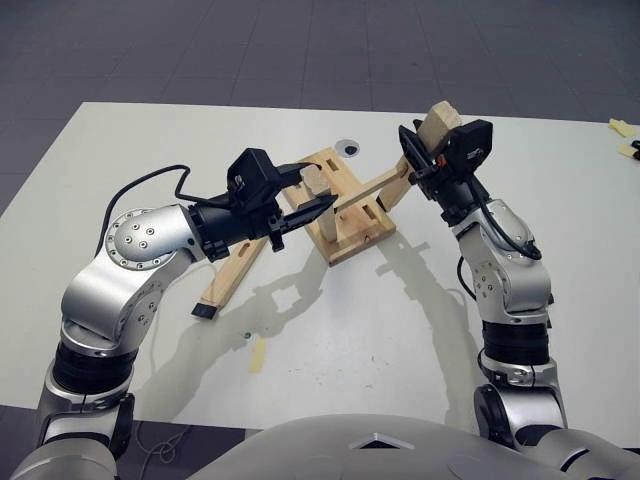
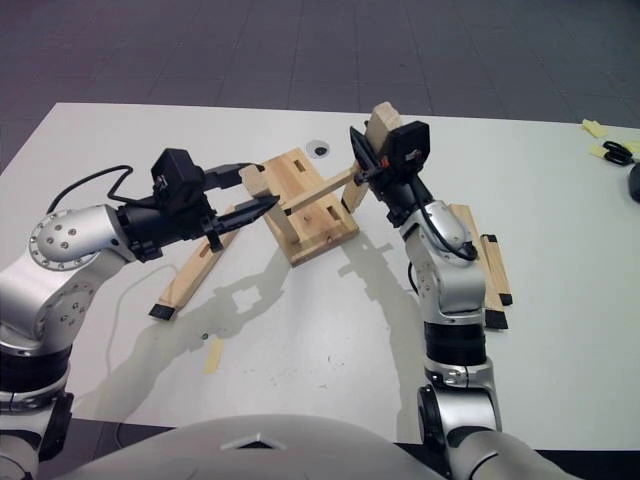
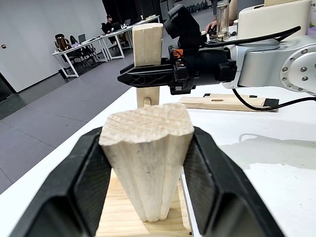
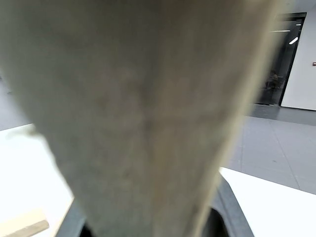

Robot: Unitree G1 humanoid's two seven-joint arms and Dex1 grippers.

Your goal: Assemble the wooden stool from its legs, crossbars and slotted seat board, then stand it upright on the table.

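So you're mid-assembly, on what looks to me like the "seat the first leg pair" step. The slotted seat board (image 2: 330,232) lies flat on the table (image 1: 330,350), and over it you've got two legs tied together by a thin crossbar (image 2: 322,189). Your left gripper (image 1: 312,188) is at the board's left end, fingers (image 3: 94,182) clamped tight on the top of the left leg (image 3: 148,153). Your right gripper (image 2: 367,160) is off the board's right end, closed around the right leg (image 1: 438,122), which leans away from the board instead of standing straight. I'd say the next move is tipping that right leg upright so both legs line up with the slots, then pressing down evenly with both arms so the crossbar doesn't pop out. The other leg pieces are flat on the table, one (image 1: 232,277) left of the board and more (image 2: 490,265) off to its right, so lots left to do.
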